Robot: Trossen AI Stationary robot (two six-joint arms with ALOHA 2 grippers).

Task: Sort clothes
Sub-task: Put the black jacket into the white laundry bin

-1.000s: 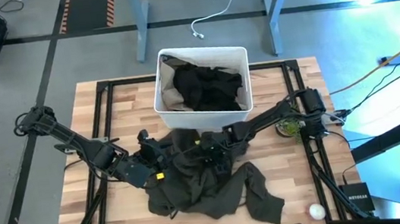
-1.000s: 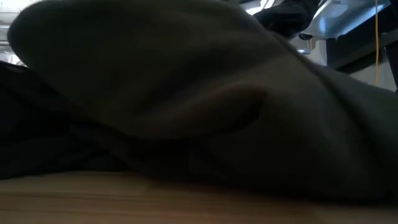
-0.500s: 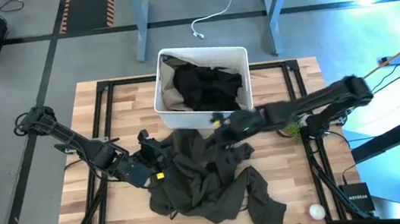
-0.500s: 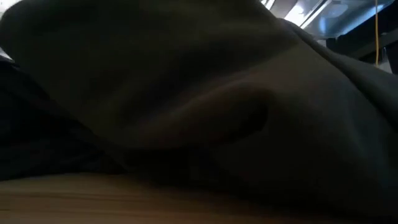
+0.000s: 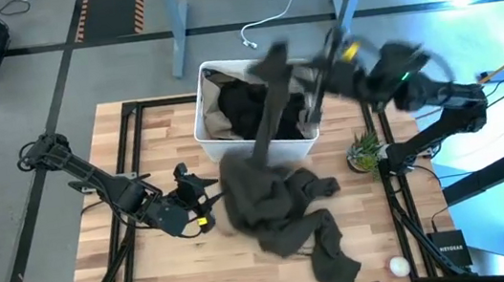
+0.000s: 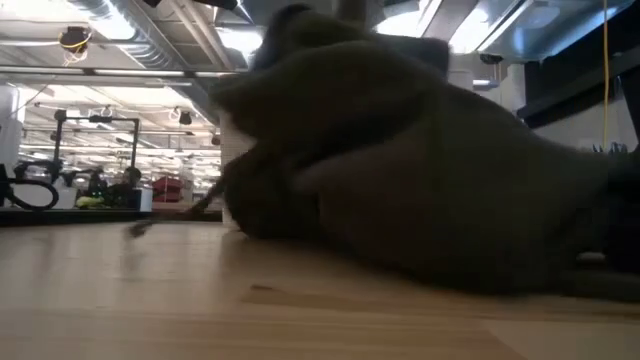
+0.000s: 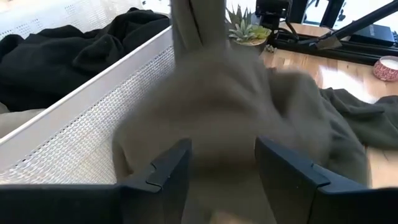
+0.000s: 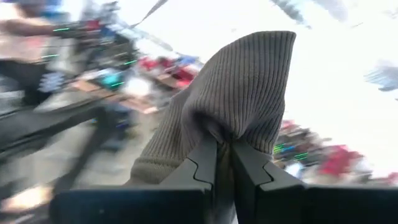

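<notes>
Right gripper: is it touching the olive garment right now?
Touching. In the right wrist view the right gripper is shut on a ribbed edge of the olive garment, the cloth pinched between its fingers.

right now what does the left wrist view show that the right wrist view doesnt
Only the left wrist view shows the white bin with black clothes inside, the small potted plant, the wooden table, and the open left gripper empty beside the hanging cloth. Only the right wrist view shows the right gripper shut on a ribbed cuff, with blurred room behind. Both show the olive-grey garment.
</notes>
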